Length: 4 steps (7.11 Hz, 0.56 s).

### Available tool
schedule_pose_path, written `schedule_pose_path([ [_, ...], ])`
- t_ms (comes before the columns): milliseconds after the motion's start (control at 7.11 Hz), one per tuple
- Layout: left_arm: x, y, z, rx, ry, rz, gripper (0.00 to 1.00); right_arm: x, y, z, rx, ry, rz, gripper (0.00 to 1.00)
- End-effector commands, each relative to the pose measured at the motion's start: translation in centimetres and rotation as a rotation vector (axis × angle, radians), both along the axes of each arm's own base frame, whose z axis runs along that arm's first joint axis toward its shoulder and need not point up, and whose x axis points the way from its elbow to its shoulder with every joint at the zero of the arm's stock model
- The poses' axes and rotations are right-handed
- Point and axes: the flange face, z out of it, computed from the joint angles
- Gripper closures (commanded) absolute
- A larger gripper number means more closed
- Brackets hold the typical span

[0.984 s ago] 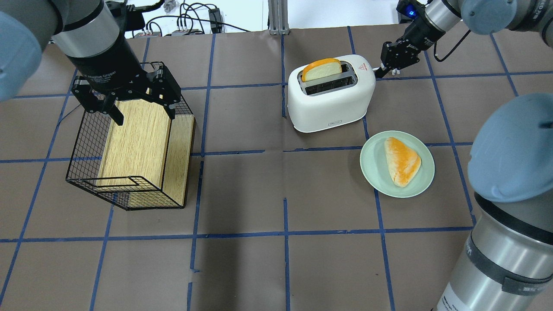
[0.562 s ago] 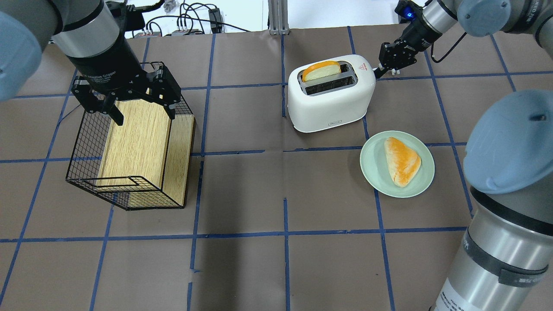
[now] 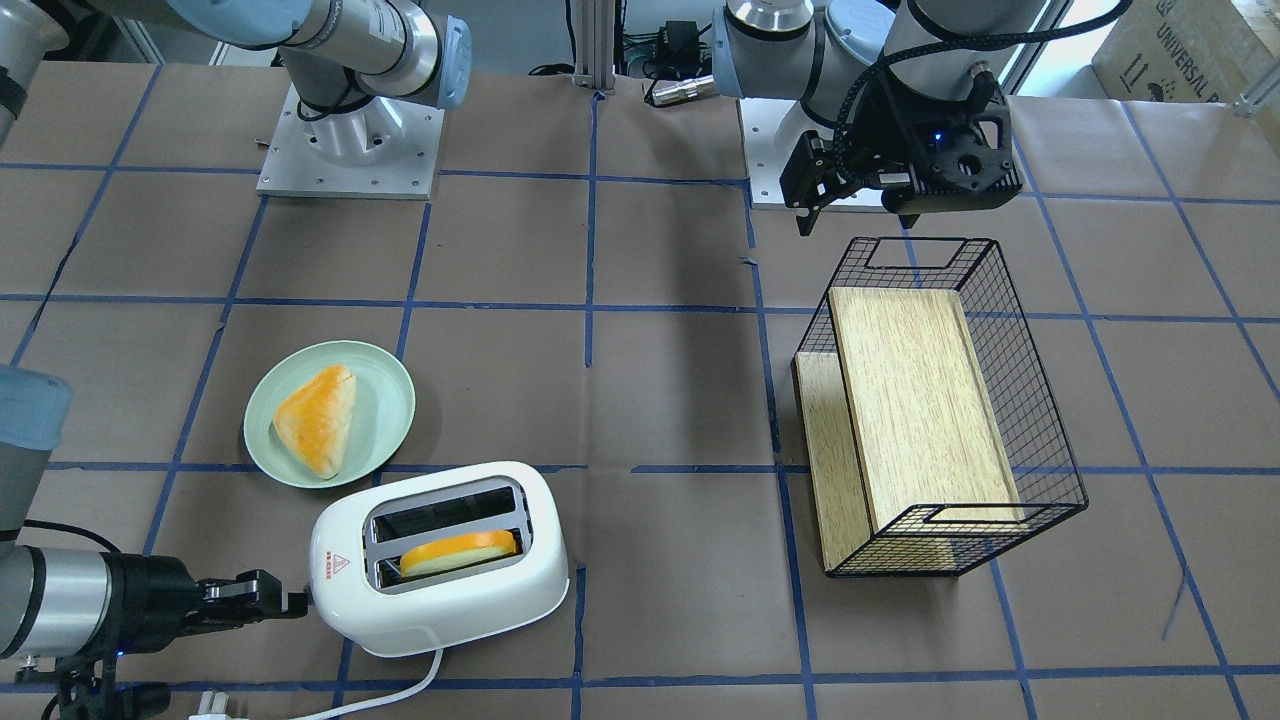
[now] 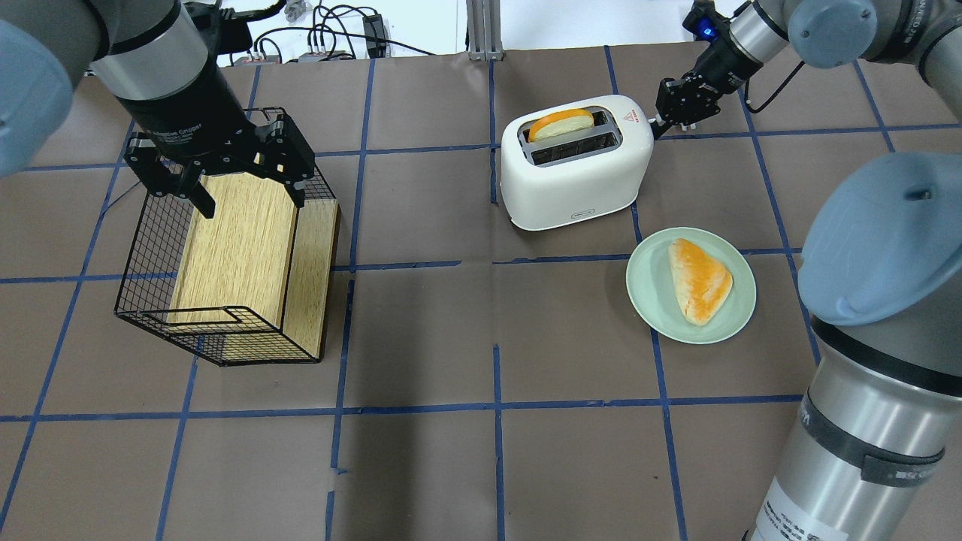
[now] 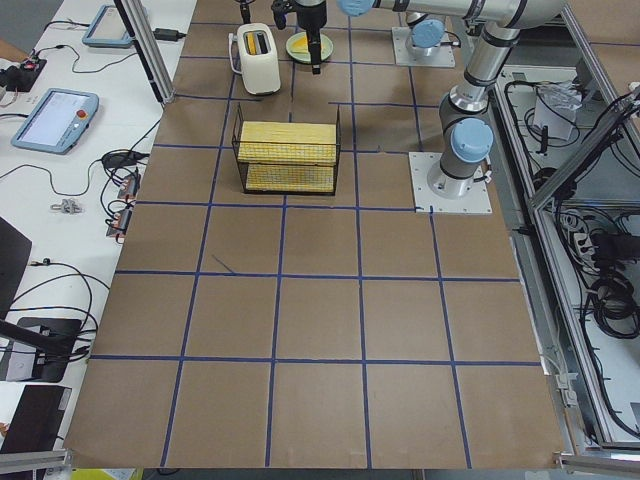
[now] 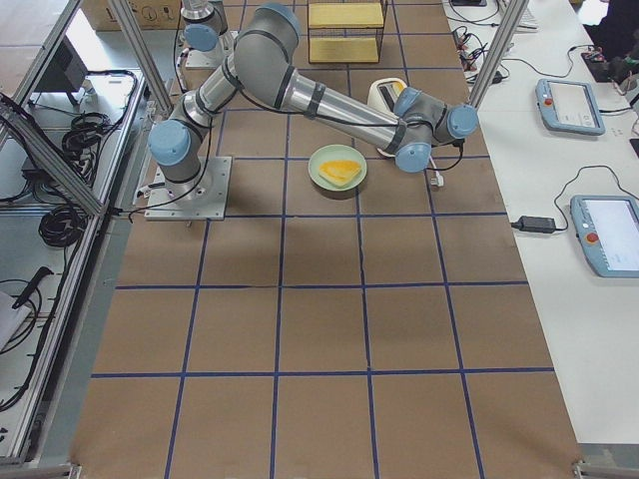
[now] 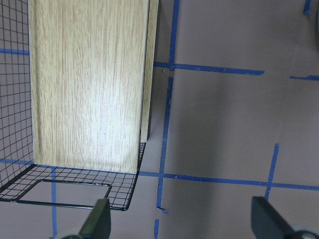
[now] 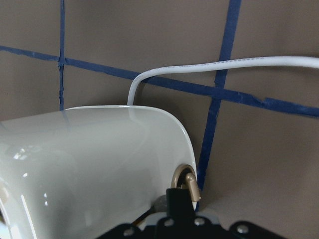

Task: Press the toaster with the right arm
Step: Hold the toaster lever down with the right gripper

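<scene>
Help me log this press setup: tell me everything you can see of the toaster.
The toaster is small, white and rounded, glossy like plastic, standing upright on the table. Of its two top slots, the one farther from the robot holds an orange-crusted bread slice; the other is empty. A red warning triangle marks its top, and a white cord trails from it. The right tool seems to meet its end by a knob.

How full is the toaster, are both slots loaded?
Half full. The toaster holds one bread slice in the slot farther from the robot; the nearer slot shows only bare metal.
</scene>
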Motion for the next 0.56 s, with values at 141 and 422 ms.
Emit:
schedule_pose_path([
  [141, 0.0, 0.0, 0.0, 0.001, 0.0, 0.0, 0.0, 0.1, -0.2, 0.0, -0.003, 0.001, 0.001, 0.95],
  [422, 0.0, 0.0, 0.0, 0.001, 0.0, 0.0, 0.0, 0.7, -0.7, 2.5, -0.047, 0.048, -0.003, 0.74],
])
